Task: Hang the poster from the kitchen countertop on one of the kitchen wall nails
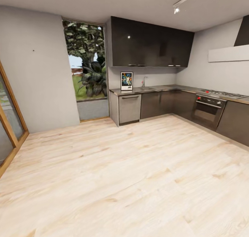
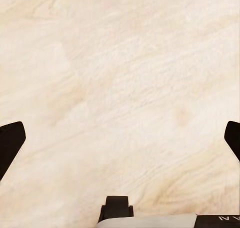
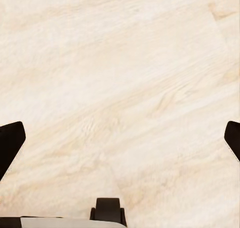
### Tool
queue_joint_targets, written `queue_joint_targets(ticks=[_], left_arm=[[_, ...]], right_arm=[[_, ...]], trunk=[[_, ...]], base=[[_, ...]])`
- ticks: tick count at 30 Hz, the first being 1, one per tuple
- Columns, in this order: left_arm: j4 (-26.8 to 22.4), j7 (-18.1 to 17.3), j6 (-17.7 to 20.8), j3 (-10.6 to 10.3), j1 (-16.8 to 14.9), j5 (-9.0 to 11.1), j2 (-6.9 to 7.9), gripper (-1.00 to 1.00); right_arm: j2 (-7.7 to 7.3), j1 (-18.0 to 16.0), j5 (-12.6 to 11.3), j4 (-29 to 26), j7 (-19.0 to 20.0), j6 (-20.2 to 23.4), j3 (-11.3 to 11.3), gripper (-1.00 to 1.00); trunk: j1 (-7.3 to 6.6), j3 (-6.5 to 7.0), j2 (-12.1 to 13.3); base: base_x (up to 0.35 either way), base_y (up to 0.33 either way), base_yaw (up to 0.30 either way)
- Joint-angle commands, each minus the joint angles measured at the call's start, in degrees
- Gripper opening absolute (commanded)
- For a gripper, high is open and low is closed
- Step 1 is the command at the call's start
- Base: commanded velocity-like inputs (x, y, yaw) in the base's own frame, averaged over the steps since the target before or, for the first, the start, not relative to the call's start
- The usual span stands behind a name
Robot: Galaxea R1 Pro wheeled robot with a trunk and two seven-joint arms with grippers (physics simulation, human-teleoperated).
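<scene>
Poster: stands upright at the far left end of the counter, its back against the pale wall under the dark upper cabinets; black frame, white border, colourful figures on dark blue.
Counter: glossy dark grey, L-shaped, running along the far wall and then nearer along the right wall, over dark cabinet fronts.
Tap: on the counter, right of the poster and apart from it, at the sink.
Dishwasher: grey front below the poster's end of the counter.
Hob: on the right stretch of the counter, with the oven just beneath it.
Nail: a tiny dark dot high on the pale grey wall at the left, well apart from the poster.
Window: tall pane between that wall and the cabinets, with a tree and leafy plants outside.
Floor: pale wood planks, stretching from the near edge to the cabinets.
Left pincer: fingers wide apart, dark tips at opposite edges of the left wrist view, nothing between them, the wood floor beyond.
Right pincer: fingers likewise wide apart, holding nothing, over the wood floor.
</scene>
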Motion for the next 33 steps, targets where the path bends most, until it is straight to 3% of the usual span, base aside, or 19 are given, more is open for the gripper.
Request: queue_joint_targets(ticks=[1, 22, 33], left_arm=[[-0.1, 0.0, -0.1, 0.1, 0.0, 0.0, -0.01, 1.0], [-0.1, 0.0, -0.2, 0.1, 0.0, 0.0, -0.01, 1.0], [-0.1, 0.0, -0.2, 0.1, 0.0, 0.0, -0.01, 1.0]], right_arm=[[0.0, 0.0, 0.2, 0.0, 0.0, -0.2, 0.0, 1.0], [0.0, 0.0, 0.2, 0.0, 0.0, -0.2, 0.0, 1.0], [0.08, 0.0, 0.2, 0.0, 0.0, -0.2, 0.0, 1.0]], trunk=[[0.04, -0.05, 0.0], [0.04, -0.05, 0.0], [0.04, -0.05, 0.0]], base=[[0.338, -0.001, 0.0], [0.339, -0.002, 0.0], [0.331, -0.101, 0.0]])
